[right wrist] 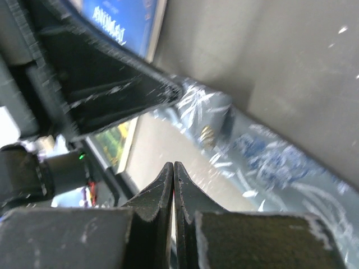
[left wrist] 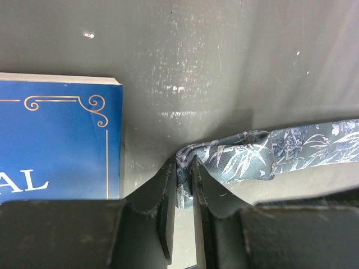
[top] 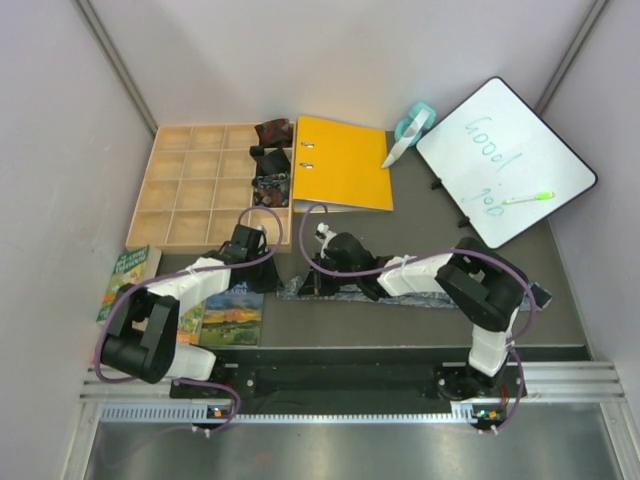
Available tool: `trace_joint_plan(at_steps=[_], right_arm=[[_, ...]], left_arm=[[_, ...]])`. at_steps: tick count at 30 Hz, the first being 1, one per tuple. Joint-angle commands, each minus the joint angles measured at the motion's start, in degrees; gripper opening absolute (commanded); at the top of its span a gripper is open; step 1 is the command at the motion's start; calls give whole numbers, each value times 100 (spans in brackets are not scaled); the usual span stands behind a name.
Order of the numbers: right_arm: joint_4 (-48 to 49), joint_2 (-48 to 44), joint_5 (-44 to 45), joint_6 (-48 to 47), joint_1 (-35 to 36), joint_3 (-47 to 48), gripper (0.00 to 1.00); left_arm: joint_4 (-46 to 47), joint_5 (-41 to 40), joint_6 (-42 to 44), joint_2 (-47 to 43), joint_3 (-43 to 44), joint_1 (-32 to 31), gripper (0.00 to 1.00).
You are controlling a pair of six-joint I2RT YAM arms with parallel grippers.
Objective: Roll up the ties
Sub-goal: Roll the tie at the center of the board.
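Observation:
A silvery grey-blue patterned tie (top: 420, 295) lies stretched across the dark table in front of both arms. In the left wrist view its left end (left wrist: 247, 159) is folded over, and my left gripper (left wrist: 184, 175) is slightly open around that fold, with fabric between the jaws. My right gripper (right wrist: 173, 166) hovers just above the tie (right wrist: 269, 162), shut with nothing in it, right next to the left gripper (top: 268, 278). Three small rolled ties, one dark red (top: 273, 130), one black (top: 268, 160) and one speckled (top: 270, 187), sit in the right column of the wooden tray (top: 190, 190).
An orange binder (top: 345, 160) lies behind the grippers. A whiteboard (top: 505, 160) with a green marker (top: 528, 198) stands at the back right, and a tape dispenser (top: 412, 125) to the left of it. Books (top: 232, 315) lie at the left, one blue (left wrist: 56, 140).

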Motion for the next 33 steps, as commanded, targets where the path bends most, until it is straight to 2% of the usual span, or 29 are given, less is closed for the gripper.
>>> trace_joint_plan(at_steps=[1, 7, 15, 22, 33], right_arm=[[383, -717, -213, 69, -41, 2, 0], [-329, -912, -29, -124, -120, 406, 0], [-804, -122, -107, -274, -270, 1083, 0], [-1296, 371, 217, -362, -270, 1601, 0], [-1552, 951, 438, -739, -120, 1919, 0]], left_arm=[[-127, -239, 172, -148, -22, -31, 19], [-302, -81, 242, -420, 40, -31, 22], [-619, 24, 383, -482, 233, -40, 21], [-681, 112, 400, -517, 260, -128, 19], [-628, 104, 462, -587, 251, -207, 17]])
